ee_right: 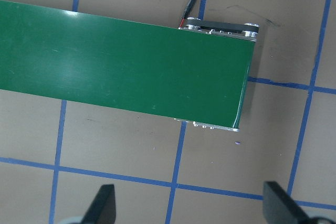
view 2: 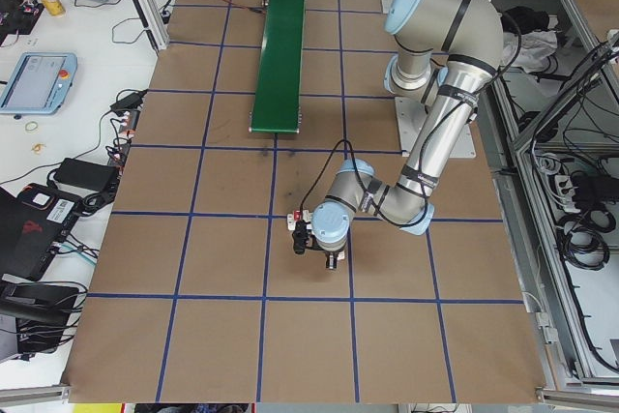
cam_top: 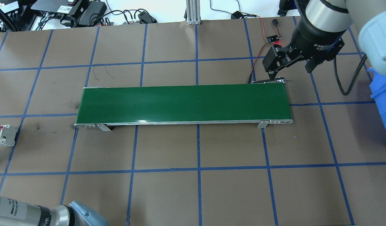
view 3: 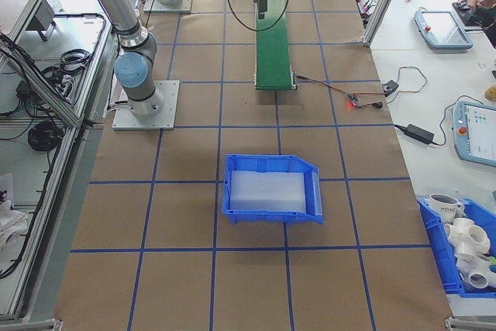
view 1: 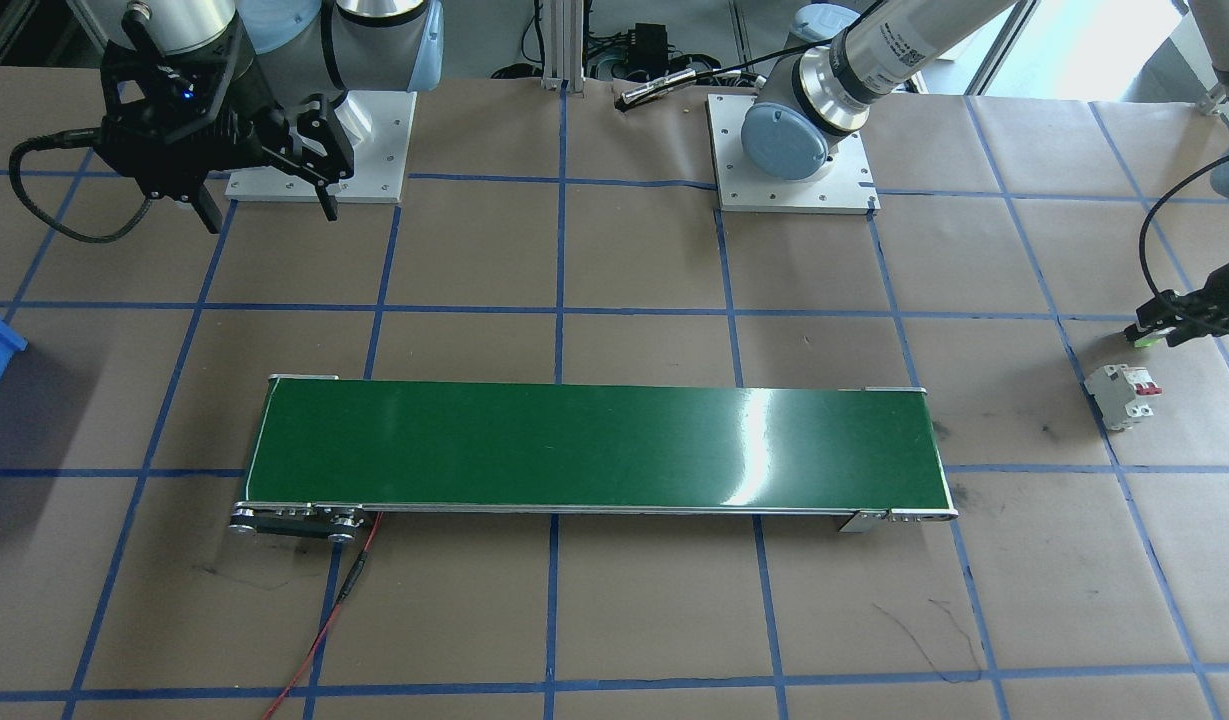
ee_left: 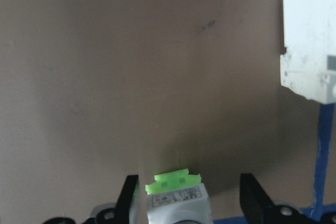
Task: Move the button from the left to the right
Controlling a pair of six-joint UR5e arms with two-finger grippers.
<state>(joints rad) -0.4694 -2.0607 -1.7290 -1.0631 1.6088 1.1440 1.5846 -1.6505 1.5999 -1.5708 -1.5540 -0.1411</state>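
The brown-papered table (cam_top: 167,194) with its blue tape grid carried a green conveyor belt (cam_top: 183,103) across its middle. At the table's left end, the left gripper (ee_left: 191,203) had the button (ee_left: 176,198) between its jaws, not yet gripped, beside the white circuit breaker (view 1: 1124,395). The right gripper (cam_top: 290,67) hovered with jaws apart over the belt's far end, probably placed to receive the button there.
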